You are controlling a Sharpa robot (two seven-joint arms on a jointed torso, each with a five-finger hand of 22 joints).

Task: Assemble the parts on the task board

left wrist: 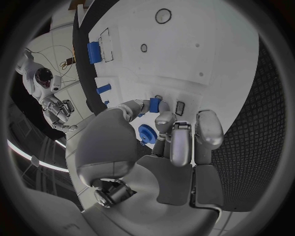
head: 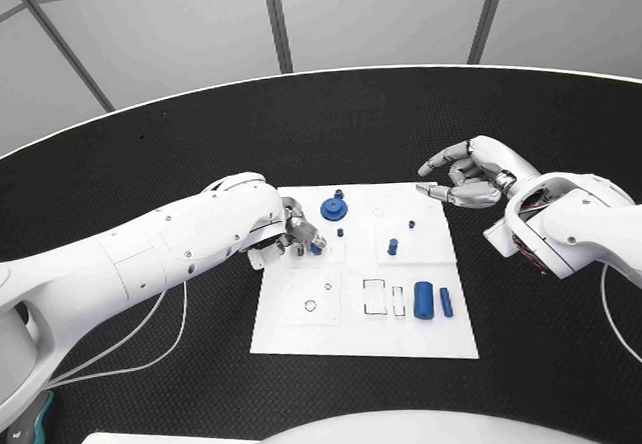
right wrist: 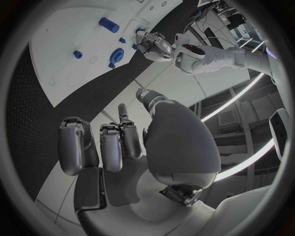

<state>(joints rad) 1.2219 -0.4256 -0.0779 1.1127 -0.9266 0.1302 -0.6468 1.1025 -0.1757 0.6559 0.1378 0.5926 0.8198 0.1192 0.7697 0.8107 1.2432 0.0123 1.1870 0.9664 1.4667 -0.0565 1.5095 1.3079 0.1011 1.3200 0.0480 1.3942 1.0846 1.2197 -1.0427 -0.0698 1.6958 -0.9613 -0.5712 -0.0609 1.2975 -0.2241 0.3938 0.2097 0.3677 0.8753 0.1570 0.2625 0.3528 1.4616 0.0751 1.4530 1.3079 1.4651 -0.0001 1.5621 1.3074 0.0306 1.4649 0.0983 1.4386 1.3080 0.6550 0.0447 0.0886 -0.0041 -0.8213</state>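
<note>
Task board (head: 358, 325), one white rectangular plate, lay mid-table on the black table (head: 143, 131). I counted at least seven blue parts on it: a gear (head: 333, 209), two small pegs (head: 391, 246), a tiny stud (head: 412, 223), a thick cylinder (head: 423, 300), a thin pin (head: 445, 301), and a small block (left wrist: 154, 104). My left hand (head: 292, 230) pinched that block between thumb and fingers at the board's left edge. My right hand (head: 468, 175) hovered off the board's far right corner, fingers curled, holding nothing.
</note>
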